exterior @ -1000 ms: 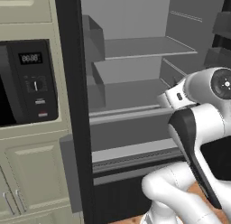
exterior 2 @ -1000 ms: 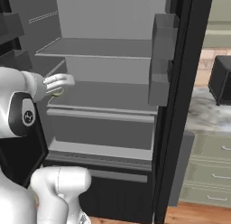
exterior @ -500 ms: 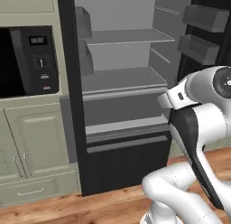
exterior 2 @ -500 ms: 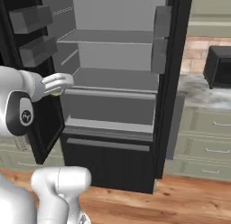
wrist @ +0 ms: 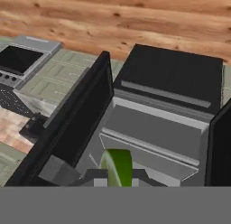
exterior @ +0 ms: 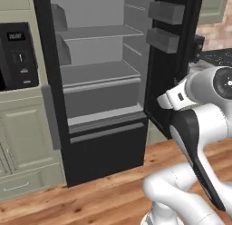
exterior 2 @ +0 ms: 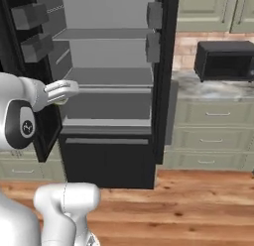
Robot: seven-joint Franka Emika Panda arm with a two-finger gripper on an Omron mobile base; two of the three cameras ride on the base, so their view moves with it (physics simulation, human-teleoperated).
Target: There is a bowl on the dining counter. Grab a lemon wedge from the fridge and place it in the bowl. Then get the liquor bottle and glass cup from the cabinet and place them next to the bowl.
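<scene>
My gripper (wrist: 118, 179) is shut on a green-yellow lemon wedge (wrist: 118, 165), which stands up between the fingertips in the hand view. In the right base view the gripper (exterior 2: 63, 91) is held out in front of the open fridge (exterior 2: 110, 79), level with its lower shelf, and a bit of the wedge (exterior 2: 60, 101) peeks out under the hand. The fridge (exterior: 93, 76) has both doors swung open, and the shelves I can see are bare.
The fridge's right door (exterior: 170, 61) with its bins hangs close to my arm. Left of the fridge is a wall oven panel (exterior: 16, 51) over cream cabinets. To the right, a black microwave (exterior 2: 224, 60) sits on a counter (exterior 2: 211, 89) with drawers. Wood floor (exterior 2: 188, 205) lies ahead.
Both base views have pulled back from the fridge, so the base has moved away from it. The arm keeps its pose, still holding the wedge.
</scene>
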